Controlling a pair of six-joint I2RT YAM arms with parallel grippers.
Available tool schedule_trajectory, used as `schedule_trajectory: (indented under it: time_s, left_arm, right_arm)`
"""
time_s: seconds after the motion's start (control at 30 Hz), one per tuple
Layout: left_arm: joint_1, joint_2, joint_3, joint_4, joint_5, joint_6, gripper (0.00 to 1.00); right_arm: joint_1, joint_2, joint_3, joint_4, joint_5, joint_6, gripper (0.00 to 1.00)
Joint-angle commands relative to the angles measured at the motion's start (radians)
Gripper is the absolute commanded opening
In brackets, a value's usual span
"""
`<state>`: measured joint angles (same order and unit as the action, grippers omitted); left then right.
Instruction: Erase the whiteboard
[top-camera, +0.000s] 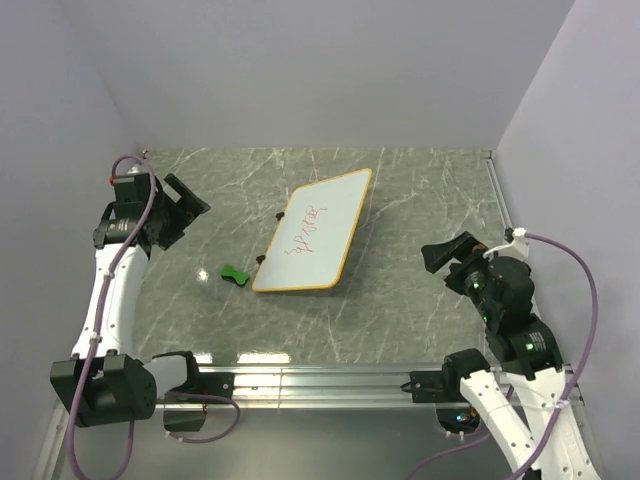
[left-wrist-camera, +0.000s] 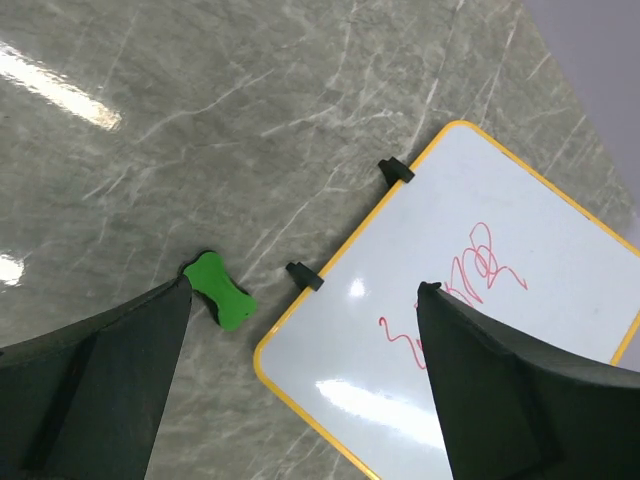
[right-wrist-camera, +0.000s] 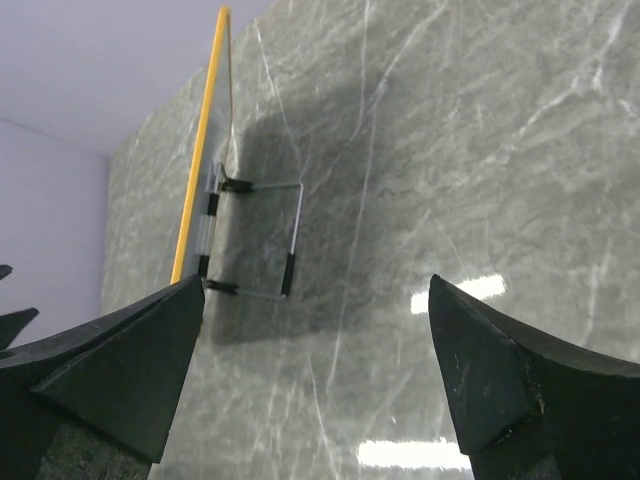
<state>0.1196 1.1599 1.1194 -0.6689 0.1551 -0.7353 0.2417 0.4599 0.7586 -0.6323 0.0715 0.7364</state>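
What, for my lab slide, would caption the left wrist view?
Open left gripper hovers above a green eraser and the red-scribbled whiteboard on the marble table.

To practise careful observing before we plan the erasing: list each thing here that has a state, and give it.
whiteboard, scribbled in red, propped on stand
eraser, lying on table, unheld
left tool, open, empty
right tool, open, empty

A whiteboard (top-camera: 318, 240) sits on the desk (top-camera: 420, 300) between left pincer (top-camera: 188, 212) and right pincer (top-camera: 441, 256), with an eraser (top-camera: 235, 274) just beside it, toward the left pincer.
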Motion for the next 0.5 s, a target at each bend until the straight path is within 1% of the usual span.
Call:
schedule_trajectory:
  time_s: [0.0,0.07,0.1,0.13,0.17,0.2,0.27,0.3,0.33,0.37,0.4,0.47]
  left_arm:
    - [0.002,-0.019,0.063,-0.076,-0.048,0.063,0.99]
    - [0.002,-0.014,0.051,-0.089,-0.057,0.082,0.99]
    - [0.002,-0.019,0.040,-0.089,-0.072,0.062,0.99]
    - [0.002,-0.020,0.028,-0.109,-0.128,0.033,0.99]
    - [0.002,-0.020,0.023,-0.145,-0.152,0.002,1.00]
    - [0.000,-0.025,0.013,-0.152,-0.152,-0.059,1.00]
    - [-0.001,-0.060,-0.062,-0.138,-0.152,-0.123,0.99]
    - [-0.009,-0.081,-0.094,-0.108,-0.152,-0.201,0.99]
    - [-0.015,-0.124,-0.157,-0.095,-0.152,-0.237,0.99]
    - [-0.026,-0.140,-0.179,-0.095,-0.198,-0.277,0.99]
    - [-0.050,-0.147,-0.197,-0.092,-0.193,-0.315,1.00]
    - [-0.067,-0.126,-0.240,-0.078,-0.164,-0.309,0.99]
  right_arm:
    - [-0.004,0.008,0.123,-0.145,0.011,-0.054,1.00]
    - [-0.002,0.017,0.175,-0.190,0.025,-0.069,1.00]
    - [-0.002,0.020,0.191,-0.199,0.033,-0.072,1.00]
    - [-0.004,0.022,0.209,-0.211,0.042,-0.072,1.00]
    - [-0.005,0.031,0.249,-0.245,0.053,-0.068,1.00]
    - [-0.004,0.034,0.263,-0.257,0.059,-0.069,1.00]
    - [-0.002,0.046,0.278,-0.267,0.039,-0.095,1.00]
    - [-0.004,0.054,0.281,-0.268,0.031,-0.100,1.00]
    - [-0.004,0.063,0.281,-0.273,0.019,-0.104,1.00]
    - [-0.004,0.080,0.280,-0.283,0.014,-0.107,1.00]
    - [-0.002,0.091,0.280,-0.291,0.008,-0.108,1.00]
    - [-0.002,0.117,0.294,-0.317,-0.015,-0.115,1.00]
